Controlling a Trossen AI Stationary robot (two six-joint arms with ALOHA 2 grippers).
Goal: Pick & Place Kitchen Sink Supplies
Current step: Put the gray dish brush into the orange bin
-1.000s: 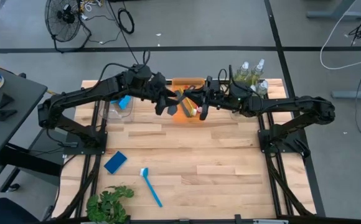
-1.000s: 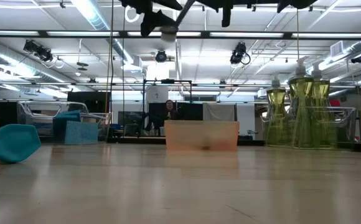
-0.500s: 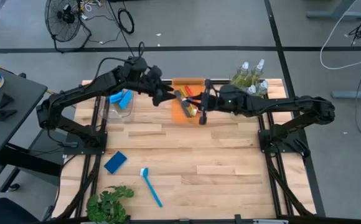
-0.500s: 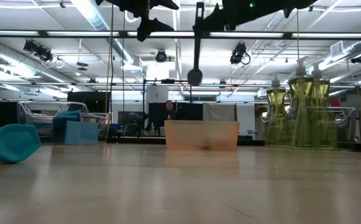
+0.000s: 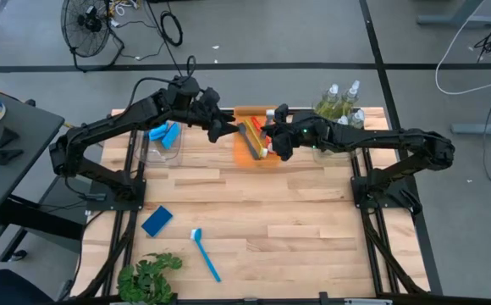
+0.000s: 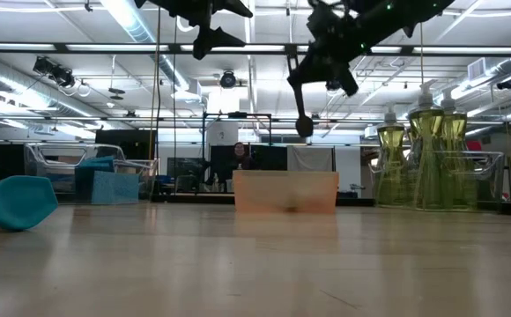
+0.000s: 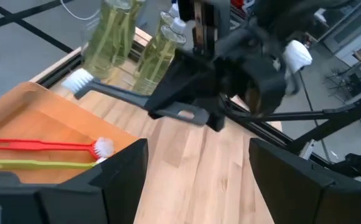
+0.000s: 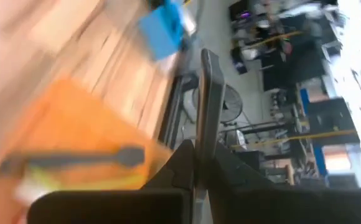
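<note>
My right gripper [image 5: 276, 142] is shut on a black brush [image 6: 299, 97] with white bristles [image 7: 78, 81]. It hovers above the orange tray [image 5: 247, 158]. A red brush [image 7: 43, 145] and a yellow-green brush [image 7: 37, 164] lie flat in that tray. My left gripper [image 5: 218, 129] is open and empty, in the air just left of the tray, and its fingers [image 7: 115, 171] stand wide apart. Four pump bottles [image 5: 339, 106] of yellow-green liquid stand at the table's far right. A blue sponge [image 5: 157, 220] and a blue brush [image 5: 205, 252] lie on the near left of the table. My right gripper pinches the black brush between its two fingers by the handle, near its free end [image 7: 168, 112]. The handle [image 8: 206, 93] runs on past the fingertips. The brush is lifted clear and slants down from the gripper, with its head [image 6: 305, 128] lowest, above the tray.
A clear bin [image 5: 162, 146] holding light-blue sponges stands left of the tray, under my left arm. A green leafy plant [image 5: 148, 275] sits at the near left corner. Bare wooden table [image 5: 296, 220] spreads across the middle and near right.
Both grippers were close together over the tray a second ago. My left gripper has barely moved since. The brush now hangs from my right gripper alone. That gripper has turned, swinging the brush from a leftward slant to slanting, a little toward the right.
</note>
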